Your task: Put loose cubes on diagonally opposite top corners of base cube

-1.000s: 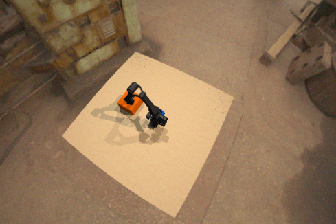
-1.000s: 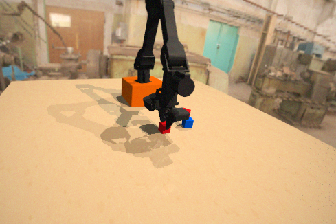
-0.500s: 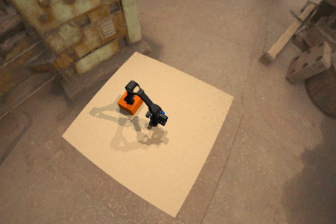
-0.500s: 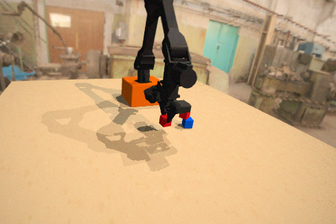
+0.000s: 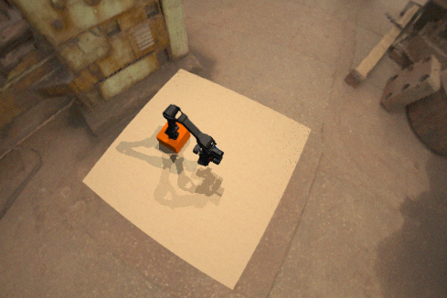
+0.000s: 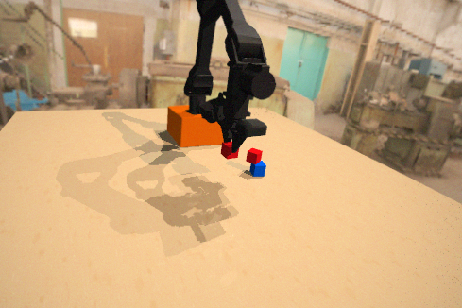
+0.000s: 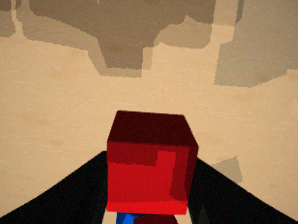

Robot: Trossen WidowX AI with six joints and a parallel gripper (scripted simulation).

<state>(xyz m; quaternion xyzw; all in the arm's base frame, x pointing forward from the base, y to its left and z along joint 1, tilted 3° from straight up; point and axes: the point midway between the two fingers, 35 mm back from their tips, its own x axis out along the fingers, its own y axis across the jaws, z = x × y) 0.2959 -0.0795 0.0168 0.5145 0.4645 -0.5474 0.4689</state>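
Observation:
My gripper [image 6: 232,142] [image 7: 148,161] is shut on a red cube [image 6: 230,151] [image 7: 135,185] and holds it above the table. In the wrist view the held cube looks about level, a black finger on each side. The blue base cube [image 6: 258,170] [image 7: 127,219] stands on the table, to the right of the held cube in the exterior view. The other red cube [image 6: 254,156] [image 7: 157,220] rests on top of it, shifted to the left in that view. The held cube hides most of both in the wrist view. In the top view the arm hides the cubes.
The orange block [image 5: 172,143] [image 6: 195,132] under the arm's foot stands behind the cubes in the exterior view. The arm's shadows fall across the sand-coloured table top [image 5: 241,219] [image 6: 316,236]. Old machines surround the table.

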